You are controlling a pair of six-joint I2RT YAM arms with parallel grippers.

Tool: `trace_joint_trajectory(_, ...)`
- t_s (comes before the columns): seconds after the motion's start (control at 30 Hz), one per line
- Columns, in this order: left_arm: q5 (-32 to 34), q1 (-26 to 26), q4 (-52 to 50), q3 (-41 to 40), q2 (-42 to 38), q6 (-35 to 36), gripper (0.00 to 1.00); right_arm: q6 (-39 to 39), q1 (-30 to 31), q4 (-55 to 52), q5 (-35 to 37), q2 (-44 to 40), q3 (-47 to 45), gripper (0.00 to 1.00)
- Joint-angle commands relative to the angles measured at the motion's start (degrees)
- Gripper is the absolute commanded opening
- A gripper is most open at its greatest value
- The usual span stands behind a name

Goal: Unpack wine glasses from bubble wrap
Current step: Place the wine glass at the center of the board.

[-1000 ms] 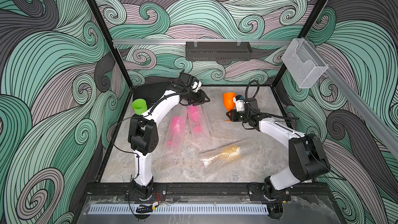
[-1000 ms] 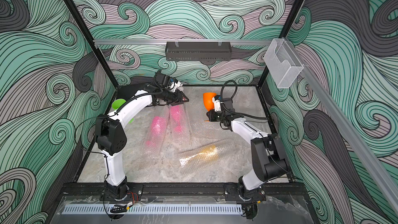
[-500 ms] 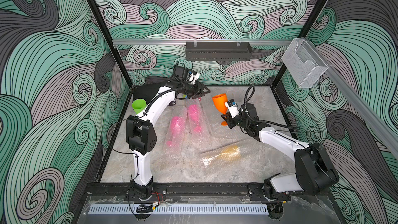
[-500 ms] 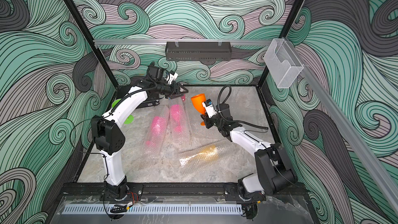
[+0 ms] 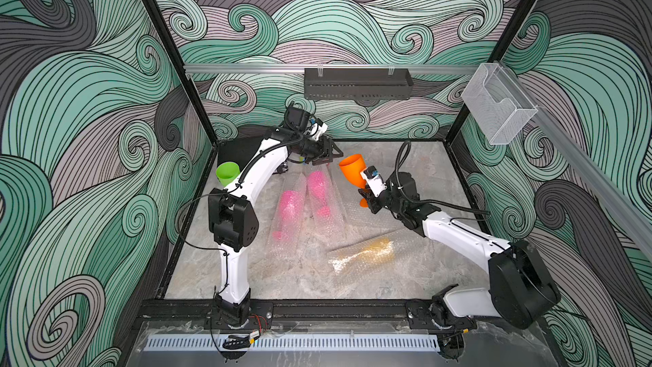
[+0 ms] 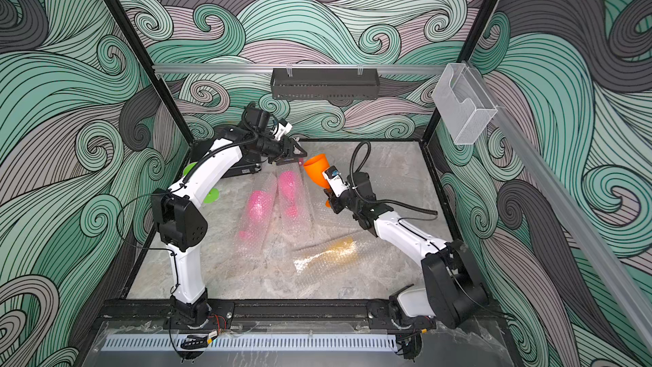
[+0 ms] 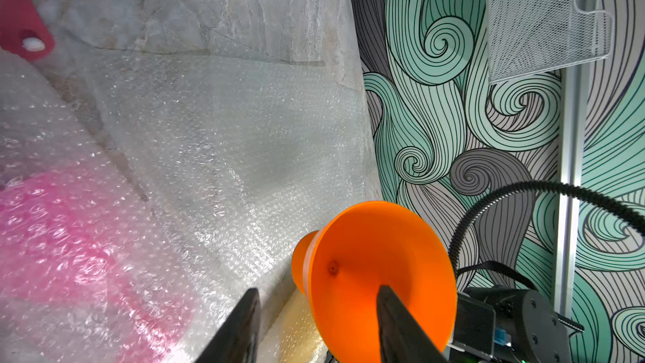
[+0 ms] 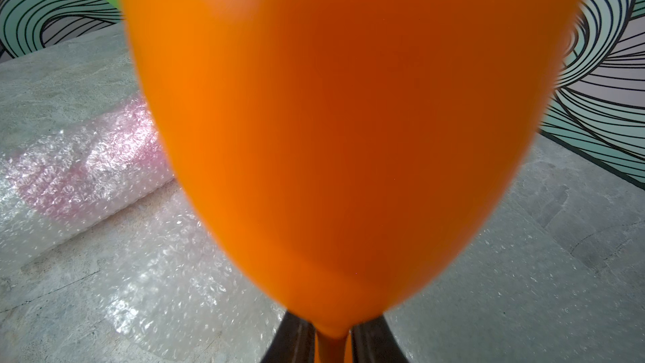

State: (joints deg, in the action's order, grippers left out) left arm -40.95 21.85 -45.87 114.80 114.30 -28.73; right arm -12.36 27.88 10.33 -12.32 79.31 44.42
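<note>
An orange wine glass [image 5: 352, 171] hangs tilted above the table's middle, and my right gripper [image 5: 368, 199] is shut on its stem [image 8: 331, 347]. Its open mouth [image 7: 377, 267] faces my left gripper [image 5: 326, 158], which is open just short of the rim with nothing between its fingers [image 7: 244, 323]. Two pink wine glasses [image 5: 289, 210] [image 5: 317, 194] lie side by side rolled in bubble wrap. A yellow one [image 5: 367, 250] lies wrapped nearer the front. A flat bubble wrap sheet [image 7: 227, 134] is spread under the orange glass. A green wine glass [image 5: 227, 173] stands unwrapped at the back left.
A black slotted basket [image 5: 357, 83] hangs on the back rail. A clear mesh bin [image 5: 497, 104] is fixed to the right rail. A black flat object [image 5: 240, 150] lies in the back left corner under my left arm. Cage posts and walls close in the table.
My right gripper has raised the orange glass a little higher and carried it left, tilted. My left gripper has risen, opened a little and now points at it.
</note>
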Motion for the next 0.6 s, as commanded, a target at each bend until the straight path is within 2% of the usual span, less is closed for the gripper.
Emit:
trace_joint_trajectory(0.0,-1.87,-0.39,-0.28,-0.65,0.92,-0.07,0.52,-1.57,1.23,0.16,1.45,-1.1,1.05,0.22)
trace_joint_trajectory(0.13,-2.27,0.3,-0.3,-1.11,1.4,0.12,0.5,-2.32,2.08,-0.56,2.55,-0.91,1.97,0.21)
trace_joint_trajectory(0.3,-2.12,0.53,-0.72,-3.14,1.02,0.66,0.41,-2.77,2.7,-0.04,2.81,-0.67,3.15,0.22)
trace_joint_trajectory(0.4,-2.12,0.56,-0.63,-3.78,0.74,0.85,0.33,-3.27,3.23,-0.17,2.86,-0.13,3.95,0.22)
trace_joint_trajectory(0.5,-2.12,0.56,-0.71,-3.71,0.55,0.91,0.18,-3.81,3.8,-0.22,2.96,0.47,4.59,0.22)
trace_joint_trajectory(0.57,-2.05,0.53,-0.86,-3.54,0.55,1.12,0.12,-4.14,4.17,-0.47,3.05,0.97,5.0,0.22)
